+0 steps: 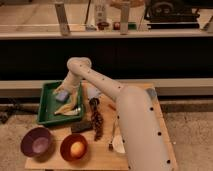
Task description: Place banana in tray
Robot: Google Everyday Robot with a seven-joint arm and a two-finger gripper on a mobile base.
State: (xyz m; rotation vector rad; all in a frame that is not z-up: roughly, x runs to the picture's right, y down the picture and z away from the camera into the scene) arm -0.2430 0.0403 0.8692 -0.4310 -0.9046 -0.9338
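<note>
Purple bowl (36, 142), front left of the tabletop (98, 152). Green tray (46, 107) behind it, holding a blue-grey piece (61, 95) and the banana (66, 110), which lies flat near the tray's front rim. Tool (72, 102) over the tray, just above the banana, fingers apart; contact unclear. Orange bowl (64, 150) with a ball (76, 148).

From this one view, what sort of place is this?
Probably an indoor robot test area: a wooden table staged with a purple bowl and an orange bowl, a long counter behind, and speckled carpet. The gripper hangs open over the banana in the green tray.
</note>
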